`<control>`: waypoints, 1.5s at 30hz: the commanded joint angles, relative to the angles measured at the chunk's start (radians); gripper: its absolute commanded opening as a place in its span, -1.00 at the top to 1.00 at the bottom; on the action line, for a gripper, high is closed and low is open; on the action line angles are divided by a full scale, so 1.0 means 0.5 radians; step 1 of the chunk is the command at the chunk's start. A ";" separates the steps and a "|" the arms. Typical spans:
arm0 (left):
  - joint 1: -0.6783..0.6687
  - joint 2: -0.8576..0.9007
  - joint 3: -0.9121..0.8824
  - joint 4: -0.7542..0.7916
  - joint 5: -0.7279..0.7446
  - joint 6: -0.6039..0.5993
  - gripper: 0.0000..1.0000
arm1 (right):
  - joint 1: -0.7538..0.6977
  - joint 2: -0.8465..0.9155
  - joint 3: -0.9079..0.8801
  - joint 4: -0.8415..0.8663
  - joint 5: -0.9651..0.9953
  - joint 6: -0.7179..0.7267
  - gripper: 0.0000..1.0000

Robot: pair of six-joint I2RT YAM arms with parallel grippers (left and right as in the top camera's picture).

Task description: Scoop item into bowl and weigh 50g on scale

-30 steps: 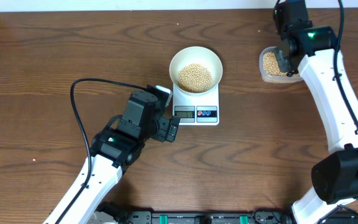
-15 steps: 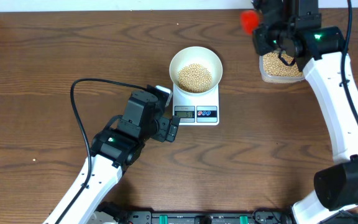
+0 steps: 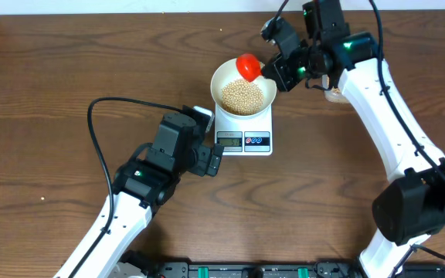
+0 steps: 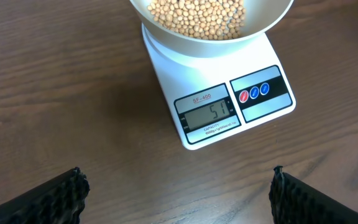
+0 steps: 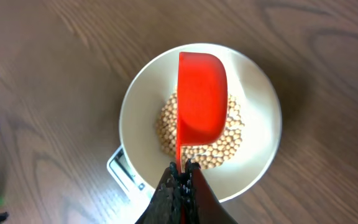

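The white bowl (image 3: 217, 76) stands on the white scale (image 3: 263, 122) and holds a heap of tan beans (image 3: 242, 96). In the left wrist view the scale's display (image 4: 213, 112) reads 51. My right gripper (image 3: 275, 71) is shut on the thin handle of a red scoop (image 3: 247, 66), which hangs over the bowl's far right side. From the right wrist the scoop (image 5: 202, 99) shows its smooth red outside above the beans (image 5: 166, 127); its inside is hidden. My left gripper (image 3: 212, 140) stands wide open beside the scale's front left, holding nothing.
A clear tub of beans (image 3: 332, 94) sits at the back right, mostly hidden behind my right arm. The left arm's black cable (image 3: 91, 123) loops over the brown wooden table (image 3: 52, 77) on the left.
My right arm has swung left from the tub to above the bowl, carrying the red scoop. The left arm, bowl and scale have stayed put.
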 commanded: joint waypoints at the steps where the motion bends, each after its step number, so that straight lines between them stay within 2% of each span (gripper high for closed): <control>1: -0.002 0.008 -0.005 -0.004 0.005 -0.031 -0.91 | 0.066 0.003 0.026 -0.033 0.115 -0.079 0.98; 7: -0.002 0.008 -0.005 -0.004 0.005 -0.031 -0.91 | 0.175 0.101 0.025 -0.034 0.348 -0.227 0.98; 14: -0.002 0.008 -0.005 -0.004 0.005 -0.031 -0.91 | 0.341 0.252 0.025 0.044 0.849 -0.233 0.98; 22: -0.002 0.008 -0.005 -0.004 0.005 -0.031 -0.91 | 0.423 0.312 0.025 0.111 1.167 -0.232 0.98; 28: -0.002 0.008 -0.005 -0.004 0.005 -0.031 -0.91 | 0.435 0.313 0.025 0.136 1.150 -0.232 0.98; 34: -0.002 0.008 -0.005 -0.004 0.005 -0.031 -0.91 | 0.448 0.313 0.024 0.129 0.955 -0.230 0.98; 45: -0.002 0.008 -0.005 -0.004 0.005 -0.031 -0.91 | 0.491 0.313 -0.006 0.047 0.945 -0.202 0.98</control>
